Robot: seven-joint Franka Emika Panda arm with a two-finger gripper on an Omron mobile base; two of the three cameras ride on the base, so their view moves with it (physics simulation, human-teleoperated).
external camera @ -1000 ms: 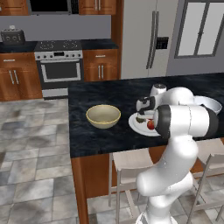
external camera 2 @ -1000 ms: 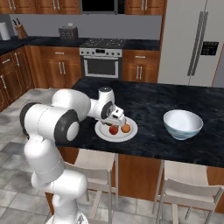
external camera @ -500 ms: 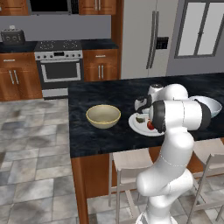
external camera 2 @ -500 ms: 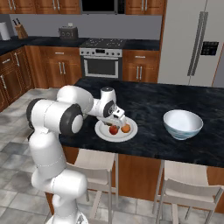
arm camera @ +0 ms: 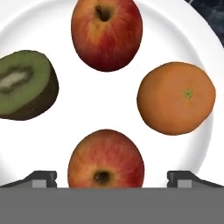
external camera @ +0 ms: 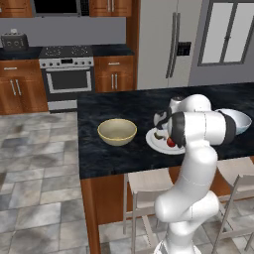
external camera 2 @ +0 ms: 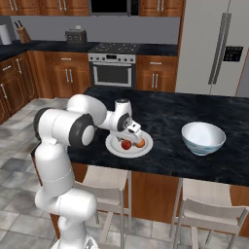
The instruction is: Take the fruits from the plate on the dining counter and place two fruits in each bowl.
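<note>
End effector point(arm camera: 111, 177) lower, astride near apple point(arm camera: 105, 160).

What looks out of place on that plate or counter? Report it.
Nothing stands out. All four fruits sit apart on the plate: two apples, an orange, a halved kiwi. The open pincer straddles the nearer apple. Both bowls stand upright.

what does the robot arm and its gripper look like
The arm is glossy white with rounded, bulky segments and dark grey bands at the joints. The gripper ends in two small, blocky dark grey finger tips. No cables are visible.
</note>
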